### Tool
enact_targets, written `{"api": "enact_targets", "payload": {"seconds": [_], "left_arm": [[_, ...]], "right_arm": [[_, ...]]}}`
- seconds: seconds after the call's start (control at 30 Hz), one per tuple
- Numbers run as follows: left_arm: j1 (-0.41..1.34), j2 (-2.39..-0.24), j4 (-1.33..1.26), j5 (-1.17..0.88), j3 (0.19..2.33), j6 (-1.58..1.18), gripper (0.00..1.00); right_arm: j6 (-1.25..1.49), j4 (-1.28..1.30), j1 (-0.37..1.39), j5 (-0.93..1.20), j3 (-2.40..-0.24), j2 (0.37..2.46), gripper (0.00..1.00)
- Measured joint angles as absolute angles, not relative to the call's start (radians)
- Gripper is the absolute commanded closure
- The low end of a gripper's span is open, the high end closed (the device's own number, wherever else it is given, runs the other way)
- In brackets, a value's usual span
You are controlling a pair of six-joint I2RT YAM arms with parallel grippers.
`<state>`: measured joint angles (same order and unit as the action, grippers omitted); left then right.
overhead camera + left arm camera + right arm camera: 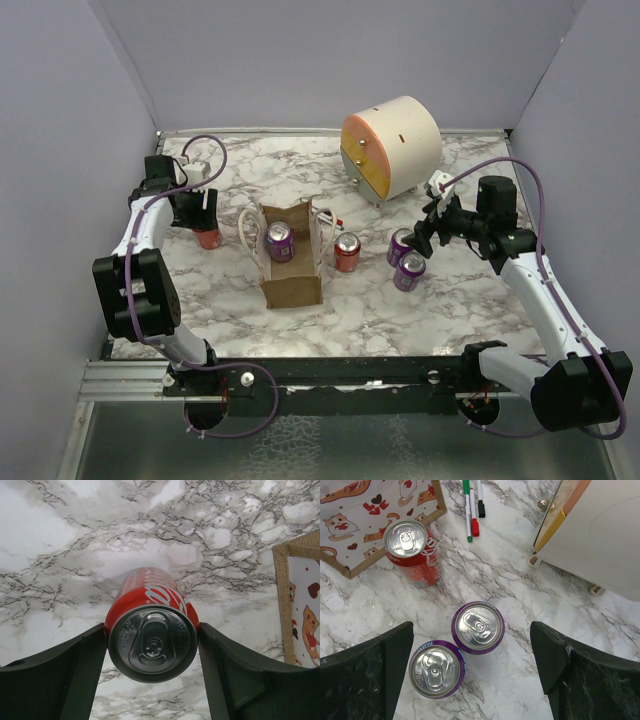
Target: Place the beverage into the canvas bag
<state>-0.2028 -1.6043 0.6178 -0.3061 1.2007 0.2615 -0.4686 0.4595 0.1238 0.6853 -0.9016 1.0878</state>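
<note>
A red cola can stands on the marble table at the far left, left of the canvas bag. My left gripper reaches down over it, and both dark fingers press against its sides. The tan canvas bag stands open mid-table with a purple can upright inside. My right gripper hangs open above two purple cans on the right and touches neither. Another red can stands beside the bag's right wall.
A large cream-and-orange drum sits at the back right. Coloured pens lie between the bag and the drum. The bag's cat-printed outer side shows at the right edge of the left wrist view. Walls enclose the table on three sides.
</note>
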Motion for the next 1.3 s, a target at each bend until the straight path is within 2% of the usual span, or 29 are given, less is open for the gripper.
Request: {"api": "enact_targets", "payload": {"seconds": [0.53, 0.7, 1.03, 1.3], "left_arm": [[-0.203, -1.571, 0.646, -0.309, 1.205, 0.294, 0.89], [-0.198, -1.523, 0.722, -0.336, 1.274, 0.31, 1.0], [-0.046, -1.391, 0.801, -0.405, 1.552, 0.316, 1.0], [0.128, -1.337, 0.819, -0.575, 1.621, 0.323, 1.0]], "right_arm": [[-0.469, 0.46, 0.124, 0.684, -0.9, 1.088, 0.01], [-0.469, 0.459, 0.124, 0.684, -0.9, 1.088, 0.01], [-0.469, 0.46, 0.124, 0.685, -0.9, 1.088, 0.01], [-0.469, 0.46, 0.124, 0.685, -0.9, 1.088, 0.01]]}}
